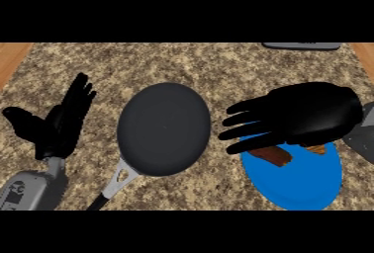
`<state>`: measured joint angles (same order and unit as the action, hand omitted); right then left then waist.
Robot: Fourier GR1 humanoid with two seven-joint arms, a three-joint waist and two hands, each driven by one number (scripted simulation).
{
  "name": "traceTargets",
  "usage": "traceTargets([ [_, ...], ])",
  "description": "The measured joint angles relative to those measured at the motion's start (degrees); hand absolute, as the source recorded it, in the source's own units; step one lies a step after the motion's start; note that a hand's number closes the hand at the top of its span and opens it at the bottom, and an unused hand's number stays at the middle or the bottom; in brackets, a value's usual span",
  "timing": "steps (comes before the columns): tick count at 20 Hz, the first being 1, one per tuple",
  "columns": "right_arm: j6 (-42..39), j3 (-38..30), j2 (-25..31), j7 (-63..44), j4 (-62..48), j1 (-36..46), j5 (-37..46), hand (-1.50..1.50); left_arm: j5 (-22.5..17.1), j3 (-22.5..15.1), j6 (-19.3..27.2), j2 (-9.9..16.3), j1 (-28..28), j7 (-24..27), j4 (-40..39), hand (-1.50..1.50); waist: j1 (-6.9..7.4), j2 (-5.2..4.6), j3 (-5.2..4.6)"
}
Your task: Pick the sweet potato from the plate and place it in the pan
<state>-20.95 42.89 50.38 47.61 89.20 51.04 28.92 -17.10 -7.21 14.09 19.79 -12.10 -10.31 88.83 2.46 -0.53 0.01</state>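
A dark round pan point(164, 128) with a grey handle lies in the middle of the granite counter, with nothing in it. To its right is a blue plate point(296, 180). On the plate lies a brown-orange sweet potato point(274, 155), mostly hidden under my right hand point(306, 116). That hand hovers over the plate's upper part, fingers stretched left toward the pan, not curled round the potato. My left hand point(62, 123) rests open at the left of the pan, fingers up.
A grey object point(301, 46) lies at the counter's far edge, upper right. Wooden edges border the counter at the left point(11, 62) and right point(364, 54). Another grey thing point(363, 141) shows at the right edge.
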Motion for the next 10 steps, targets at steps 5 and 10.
traceTargets([
  [5, 2.58, 7.41, 1.81, 1.80, -0.78, 1.47, 10.69, -1.50, 0.01, 0.62, -0.19, 0.09, 0.96, -0.05, 0.80, 0.00, -0.69, 0.25, -0.02],
  [10, 6.59, 9.21, 3.10, 5.36, -2.36, 0.89, 17.49, -1.50, -0.27, 2.13, -1.10, 0.44, 1.74, -0.31, 0.86, 0.00, -1.53, 0.40, -0.02],
])
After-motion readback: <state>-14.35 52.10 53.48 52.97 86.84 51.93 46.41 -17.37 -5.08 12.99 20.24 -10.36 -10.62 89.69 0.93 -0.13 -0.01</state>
